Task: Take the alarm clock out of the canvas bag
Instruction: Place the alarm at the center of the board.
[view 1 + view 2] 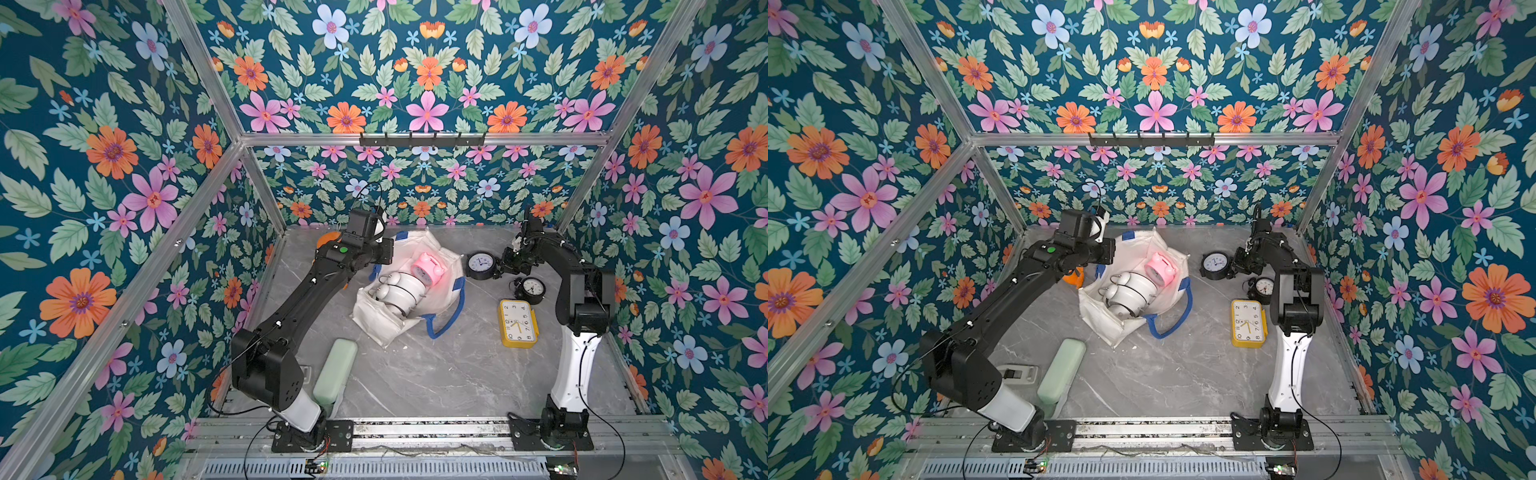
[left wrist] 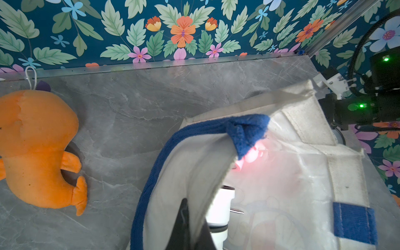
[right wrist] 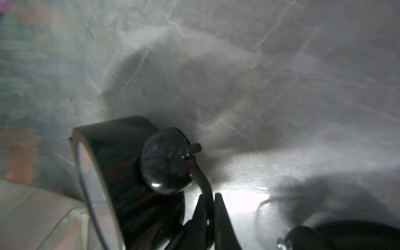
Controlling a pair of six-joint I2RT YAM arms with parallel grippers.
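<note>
The right gripper point(image 3: 209, 200) is closed on the thin wire handle of the black alarm clock point(image 3: 121, 171); in the right wrist view both fingers point(image 3: 219, 202) pinch the handle just below a bell. In both top views this clock point(image 1: 481, 264) sits outside the canvas bag point(image 1: 374, 320), just beside its right rim, dial in sight; whether its feet touch the table point(image 1: 436, 374) cannot be told. The left gripper point(image 2: 190, 225) is closed on the bag's left wall just below the rim, with the off-white fabric pinched between its black fingers point(image 2: 184, 216); in the top views the wrist hides this gripper. A blue handle strap point(image 2: 194, 132) runs along the rim next to the grip. The bag stands on the table between the two arms with its mouth open. Inside it lie a pink alarm clock point(image 1: 428, 268) at the far end and a white alarm clock point(image 1: 401, 291) nearer the left arm, touching each other. Two more clocks rest on the table to the right of the bag: a small black clock point(image 1: 532, 289) close to the right gripper, and a yellow rectangular clock point(image 1: 517, 323) lying face up, nearer the robot's base. An orange plush toy point(image 2: 39, 151) lies on the table left of the bag. A pale green case point(image 1: 336, 374) lies near the left arm's base.
</note>
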